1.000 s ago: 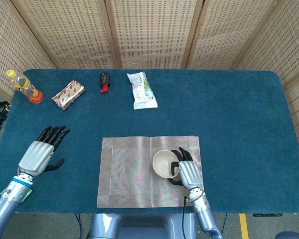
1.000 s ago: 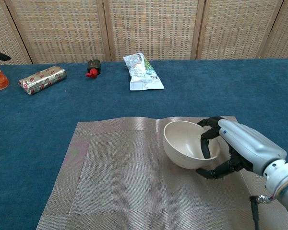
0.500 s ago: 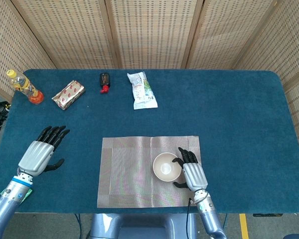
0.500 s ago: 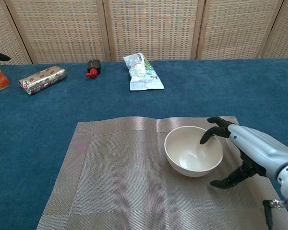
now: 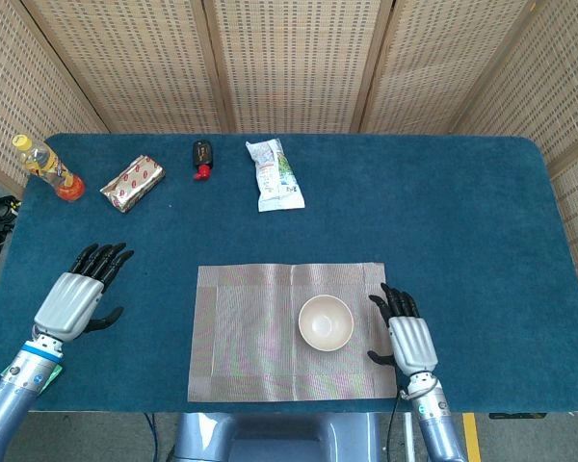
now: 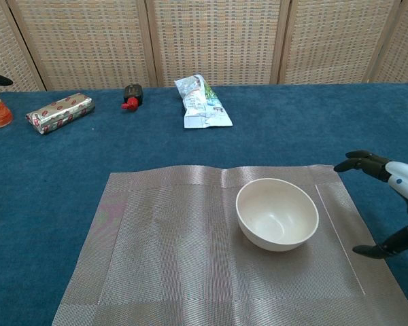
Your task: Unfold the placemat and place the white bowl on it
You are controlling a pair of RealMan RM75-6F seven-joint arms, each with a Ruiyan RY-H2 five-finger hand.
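The placemat (image 5: 250, 337) (image 6: 163, 258) lies unfolded flat near the table's front edge. The white bowl (image 5: 326, 322) (image 6: 277, 214) stands upright on its right half. My right hand (image 5: 408, 337) (image 6: 393, 204) is open just off the mat's right edge, apart from the bowl, fingers spread and holding nothing. My left hand (image 5: 77, 294) is open at the front left of the table, well left of the mat, with nothing in it; the chest view shows only a fingertip of it.
Along the far side of the blue table (image 5: 462, 221) lie an orange drink bottle (image 5: 46, 167), a foil-wrapped packet (image 5: 132, 182) (image 6: 60, 112), a small dark bottle with a red cap (image 5: 202, 158) (image 6: 132, 95) and a white snack bag (image 5: 273, 174) (image 6: 202, 102). Wicker screens stand behind.
My right hand let go of the bowl, which settled upright on the mat, and the hand drew away to the right past the mat's edge. The left hand has not moved.
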